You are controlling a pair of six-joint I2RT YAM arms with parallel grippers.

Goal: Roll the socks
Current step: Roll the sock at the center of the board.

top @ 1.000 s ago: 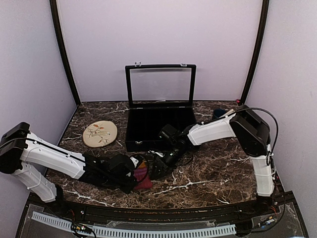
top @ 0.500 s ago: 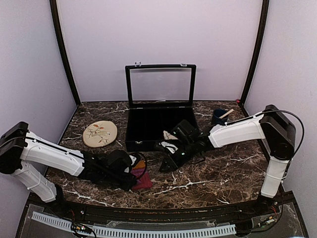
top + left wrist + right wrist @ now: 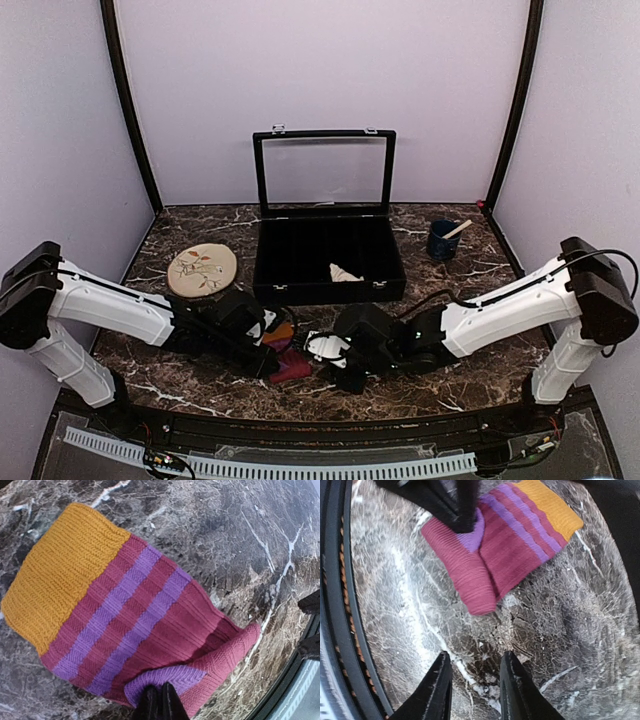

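Change over the last second: the right claw (image 3: 312, 352) leaves the lower-centre spot beside the left claw (image 3: 270, 358) and shifts a little to the right. It then comes back to lower centre. Half a second ago something pale sits at it over the box front. Now the cream sock (image 3: 343, 272) lies inside the box, right of centre, and looks loose rather than rolled. Which compartment it is in can't be told from the top view.

Right claw now: low, just right of the maroon sock (image 3: 288, 368). The wrist view shows its fingers part open with nothing between them and only bare counter (image 3: 545, 645) underneath. The sock's folded end sits just above them in frame, not touching.

Left claw: hardly moved. It is pinched fully closed on the purple band at the folded end of the maroon sock. In its wrist view the sock lies flat on the counter, orange end at upper left, with one fold at the maroon end. No roll yet.

Read: the cream sock is parked and the maroon sock is the live job, barely begun. The right claw looks set up to help at the folded end. The left pinch holds little fabric, so it may drag the sock rather than turn it.
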